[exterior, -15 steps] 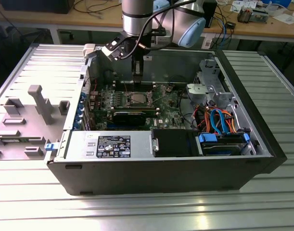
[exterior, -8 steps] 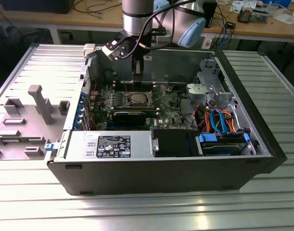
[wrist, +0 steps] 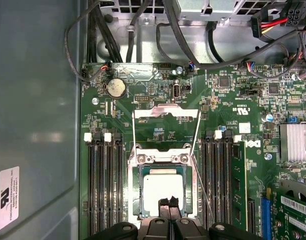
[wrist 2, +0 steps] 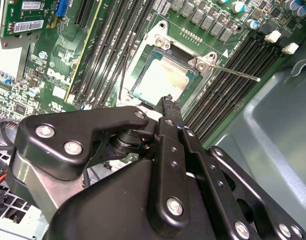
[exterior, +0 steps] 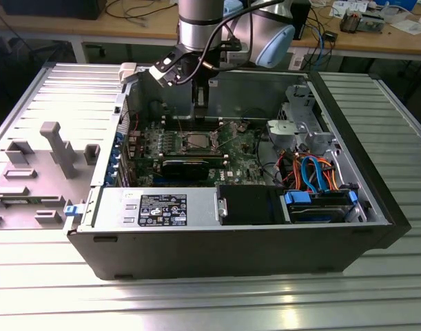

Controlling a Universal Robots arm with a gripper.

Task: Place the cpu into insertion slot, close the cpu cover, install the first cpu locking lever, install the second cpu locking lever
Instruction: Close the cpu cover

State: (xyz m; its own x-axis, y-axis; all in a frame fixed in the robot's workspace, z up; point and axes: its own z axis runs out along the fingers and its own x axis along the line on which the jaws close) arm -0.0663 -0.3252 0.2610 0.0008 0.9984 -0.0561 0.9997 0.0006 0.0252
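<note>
first wrist view: tool pressed together above seated cpu; printed sticker on case.

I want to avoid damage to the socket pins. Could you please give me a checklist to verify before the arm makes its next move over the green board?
1. The small, flat, square, pale silver-grey cpu lies in the square dark insertion slot with the silver rim: ok.
2. The cpu is seated fully flat: cannot tell.
3. The square silver metal cpu cover is closed: not ok. It stands open beyond the slot.
4. The thin metal locking lever is latched: not ok. It sticks out free to the side.
5. The black gripper is empty: ok. Its jaws are together over the cpu's edge.
</note>
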